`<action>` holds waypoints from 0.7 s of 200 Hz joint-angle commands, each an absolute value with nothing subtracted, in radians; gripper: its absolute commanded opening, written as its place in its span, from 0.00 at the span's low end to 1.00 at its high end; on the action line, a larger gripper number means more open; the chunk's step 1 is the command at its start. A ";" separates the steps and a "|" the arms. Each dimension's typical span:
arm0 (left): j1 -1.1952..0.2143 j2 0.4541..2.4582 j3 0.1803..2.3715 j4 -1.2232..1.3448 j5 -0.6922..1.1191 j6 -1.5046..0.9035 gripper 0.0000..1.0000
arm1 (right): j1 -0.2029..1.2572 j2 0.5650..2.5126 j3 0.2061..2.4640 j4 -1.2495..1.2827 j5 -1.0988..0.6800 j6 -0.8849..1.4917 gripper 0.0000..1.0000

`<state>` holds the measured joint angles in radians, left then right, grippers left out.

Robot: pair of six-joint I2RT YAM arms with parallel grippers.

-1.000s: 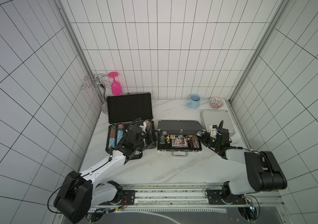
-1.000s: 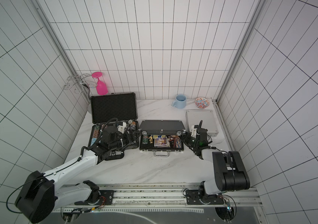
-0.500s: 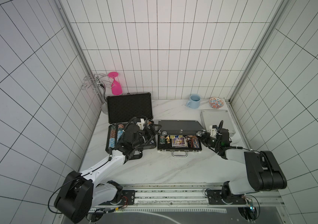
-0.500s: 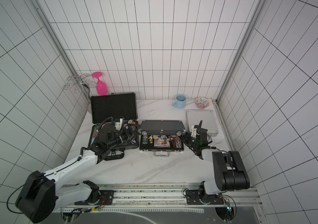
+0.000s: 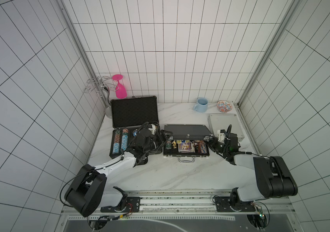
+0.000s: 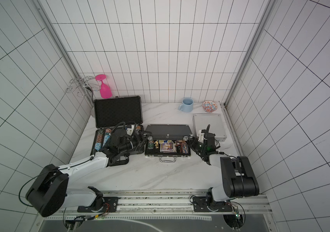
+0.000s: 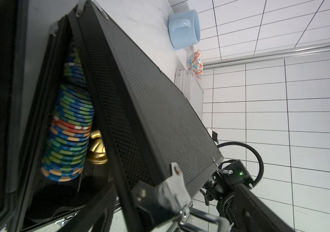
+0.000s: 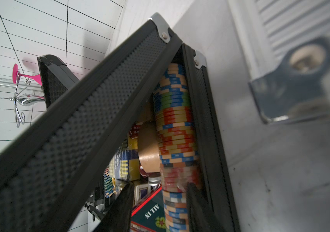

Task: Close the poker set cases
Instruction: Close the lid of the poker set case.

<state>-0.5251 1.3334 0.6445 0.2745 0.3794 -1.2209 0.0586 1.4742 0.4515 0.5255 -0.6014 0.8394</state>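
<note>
In both top views the large dark-grey case (image 5: 134, 112) stands at the left with its lid upright, chip rows in its base (image 5: 120, 141). The medium black case (image 5: 186, 131) lies in the middle, its lid tilted partway down over chips and cards. The small silver case (image 5: 225, 124) lies shut at the right. My left gripper (image 5: 165, 136) (image 7: 180, 217) is open at the medium case's left end, with the lid's latched corner between its fingers. My right gripper (image 5: 210, 142) (image 8: 160, 206) is at that case's right end, fingers apart, facing a chip stack (image 8: 176, 124) under the lid.
A light-blue mug (image 5: 201, 104) and a patterned bowl (image 5: 223, 106) stand at the back right. A pink glass (image 5: 120, 90) hangs on a wire rack (image 5: 97, 88) in the back left corner. Tiled walls close in three sides.
My left gripper has shifted slightly right and turned a little at the medium case's left end. The right arm and the medium lid look unchanged.
</note>
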 commanded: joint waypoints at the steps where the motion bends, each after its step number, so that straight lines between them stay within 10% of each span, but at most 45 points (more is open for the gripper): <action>1: -0.527 1.349 0.685 0.350 0.364 -1.250 0.89 | 0.054 1.460 0.440 0.506 -0.616 0.827 0.45; 140: -0.482 1.373 0.582 0.374 0.408 -1.172 0.78 | -0.017 1.121 0.465 -0.007 -0.391 0.649 0.54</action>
